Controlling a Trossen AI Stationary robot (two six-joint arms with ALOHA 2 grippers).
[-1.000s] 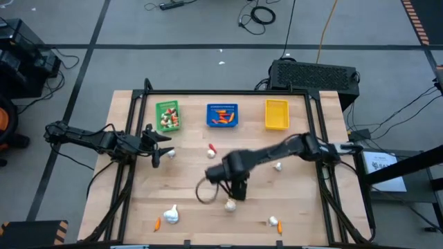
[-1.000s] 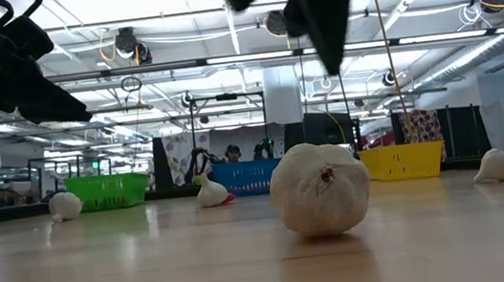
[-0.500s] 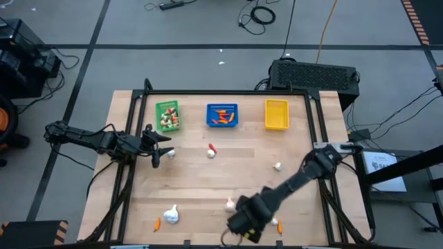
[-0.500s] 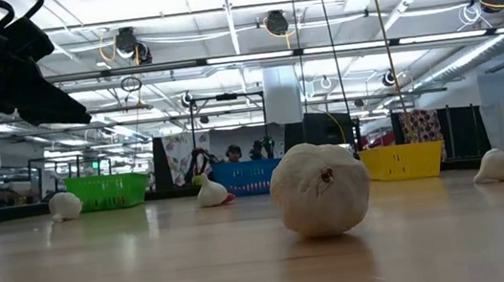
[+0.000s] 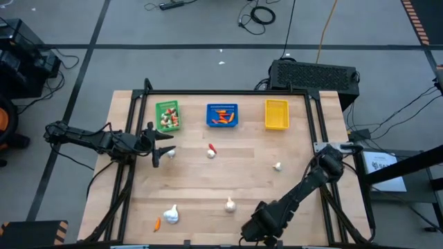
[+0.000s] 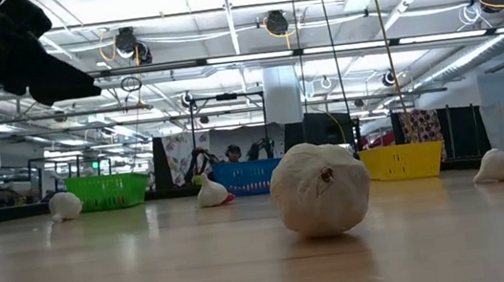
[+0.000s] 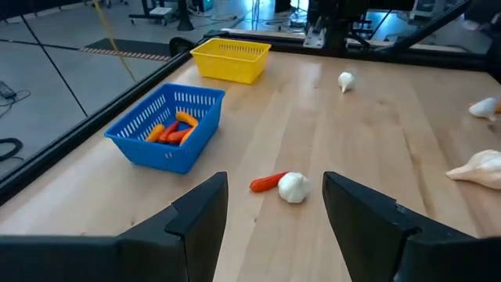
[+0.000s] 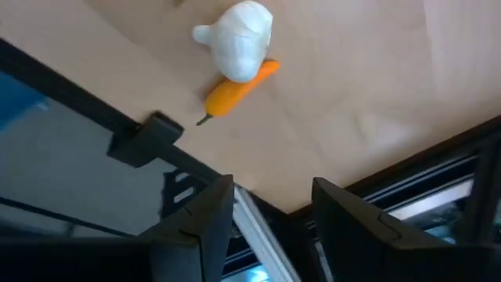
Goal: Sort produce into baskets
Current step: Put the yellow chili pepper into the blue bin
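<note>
The green basket [image 5: 167, 116], blue basket [image 5: 222, 115] and yellow basket [image 5: 276, 114] stand in a row at the far edge. White garlic bulbs lie loose on the table: one [image 5: 170, 153] by my left gripper, one with a red pepper [image 5: 211, 151], one [image 5: 277, 166], one [image 5: 230, 204], and one [image 5: 170, 214] beside an orange pepper [image 5: 158, 223]. My left gripper [image 5: 163, 145] is open and empty, in front of the green basket. My right gripper [image 5: 252, 234] is open and empty at the table's near edge; its wrist view shows a garlic bulb [image 8: 237, 35] lying against an orange pepper [image 8: 235, 92].
A large black box [image 5: 315, 75] stands behind the table's far right corner. The green basket holds mixed pieces and the blue basket [image 7: 168, 133] holds red and orange pieces. The table's dark frame rail [image 8: 145, 141] runs along the near edge under my right gripper.
My right gripper has swung from the middle of the table, near the garlic bulb there, toward the near edge and now hangs over it. My left gripper has risen a little. None of the produce has moved.
</note>
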